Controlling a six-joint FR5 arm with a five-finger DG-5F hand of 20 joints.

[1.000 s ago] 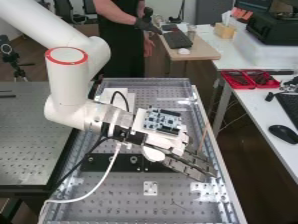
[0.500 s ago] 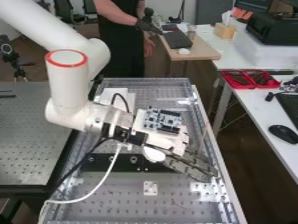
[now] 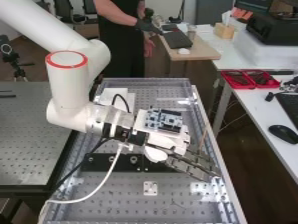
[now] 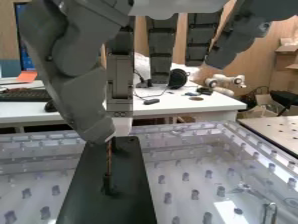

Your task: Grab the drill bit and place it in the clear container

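Black plate [image 4: 130, 185] — smooth, matt

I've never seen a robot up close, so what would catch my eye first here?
Probably the big white arm at the upper left, with its bright red ring. It ends in a white hand with grey fingers, low over a bench dotted with holes. Just behind the hand, a bare circuit board sits exposed on top.

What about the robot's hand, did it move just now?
Hardly at all: the hand has stayed in about the same place in the high view.
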